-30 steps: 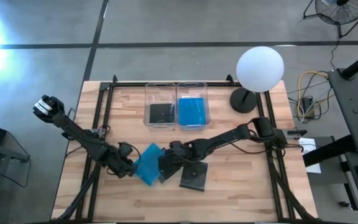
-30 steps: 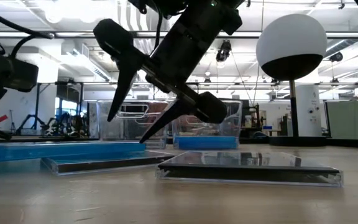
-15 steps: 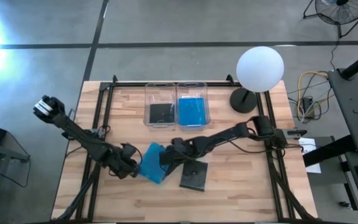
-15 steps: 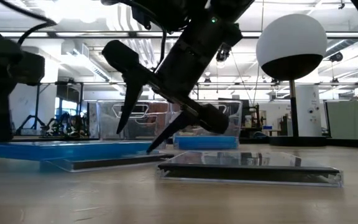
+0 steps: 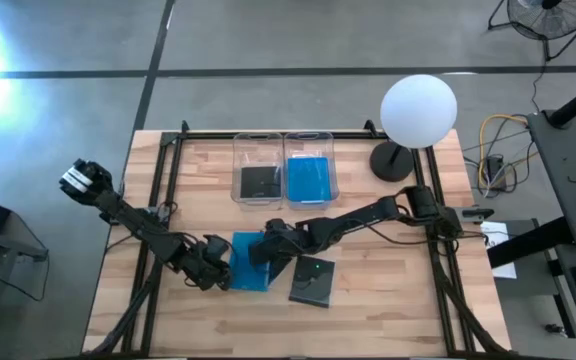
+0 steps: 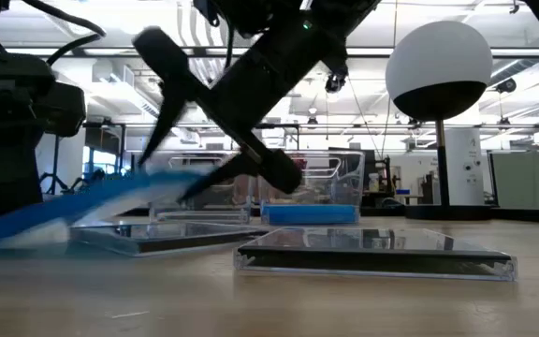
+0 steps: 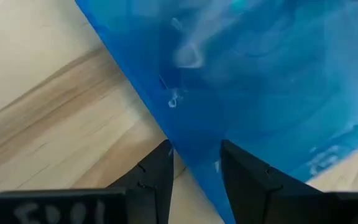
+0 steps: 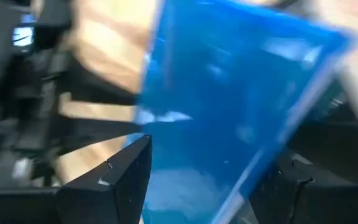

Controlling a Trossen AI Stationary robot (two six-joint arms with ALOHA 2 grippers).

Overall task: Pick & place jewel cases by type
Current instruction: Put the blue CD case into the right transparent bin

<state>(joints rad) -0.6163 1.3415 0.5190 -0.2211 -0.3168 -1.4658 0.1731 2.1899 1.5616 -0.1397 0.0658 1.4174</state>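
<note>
A translucent blue jewel case (image 5: 247,263) lies between my two grippers at the table's middle. In the low view the blue case (image 6: 92,208) is tilted, its right end raised over a dark case (image 6: 162,240) on the table. My left gripper (image 5: 218,276) is open around the blue case's left edge. My right gripper (image 5: 264,250) is open, with its fingers astride the case's raised end (image 8: 229,124). A second dark case (image 5: 311,283) lies flat to the right. Of the two clear bins, one holds a dark case (image 5: 259,181) and the other a blue case (image 5: 309,179). My left gripper has the blue case's edge (image 7: 191,158) between its two fingers, coming steeply down from the table's left. That end sits low by the table while the far end is raised. My right gripper has one finger (image 6: 268,174) by the raised end; whether it touches, I cannot tell.
The two clear bins (image 5: 284,136) stand side by side toward the table's far edge. A lamp with a white globe (image 5: 418,110) stands at the far right corner. Bare wood lies along the near edge and at the right.
The blue case has turned about from cornerwise to square with the table. Its end by the right gripper has risen off the dark case below. My left gripper has moved a little toward the right and near edge. My right gripper has drawn toward the far edge.
</note>
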